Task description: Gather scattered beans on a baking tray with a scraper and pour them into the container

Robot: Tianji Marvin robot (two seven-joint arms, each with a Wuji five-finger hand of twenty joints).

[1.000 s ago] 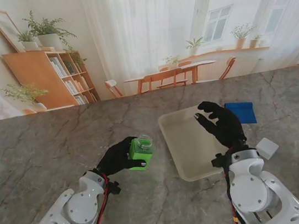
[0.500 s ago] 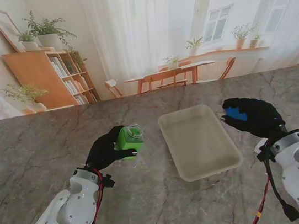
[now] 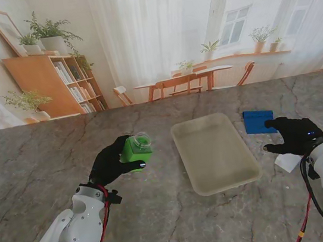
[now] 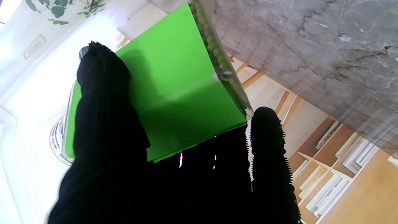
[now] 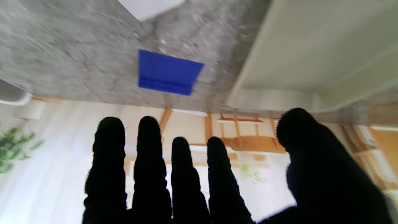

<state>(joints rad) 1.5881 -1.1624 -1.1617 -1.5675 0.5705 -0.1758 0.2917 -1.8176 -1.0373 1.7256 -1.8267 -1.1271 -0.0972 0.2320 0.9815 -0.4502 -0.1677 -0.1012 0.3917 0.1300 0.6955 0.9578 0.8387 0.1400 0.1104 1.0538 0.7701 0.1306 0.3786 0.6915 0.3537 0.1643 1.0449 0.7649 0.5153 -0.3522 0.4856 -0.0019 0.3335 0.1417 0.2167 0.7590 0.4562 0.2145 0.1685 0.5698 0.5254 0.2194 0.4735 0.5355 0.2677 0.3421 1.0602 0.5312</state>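
- Stand view shows you the left hand point(image 3: 110, 164) wrapped around the green jar point(image 3: 135, 149), lifted off the tabletop point(image 3: 45, 149) and tilted toward the tray point(image 3: 214, 152), which sits just to its right.
- Left wrist view confirms the grip: thumb on one face, fingers point(image 4: 267, 155) under the edge, and green beans point(image 4: 211, 43) packed against the clear side.
- Your right hand point(image 3: 293, 135) holds nothing, its fingers spread, and hovers near the blue scraper point(image 3: 259, 121), which lies flat on the tabletop just right of the tray.
- No beans are visible on the tray, so you are likely at the start: the beans look yet to be tipped out, the scraper yet to be picked up.
- Next, you need the jar mouth over the tray's middle before tipping, so nothing rolls onto the stone.
- For the scraper, plan a pinch on its near edge; it lies flat and will be awkward to lift.
- A small white block point(image 3: 287, 162) lies by your right wrist; keep clear of it.
- Grey veined marble is smooth, so stray beans would run.
- Behind it: sheer curtains, bright windows, a wooden bookshelf point(image 3: 54, 82) with plants, a table and chairs.
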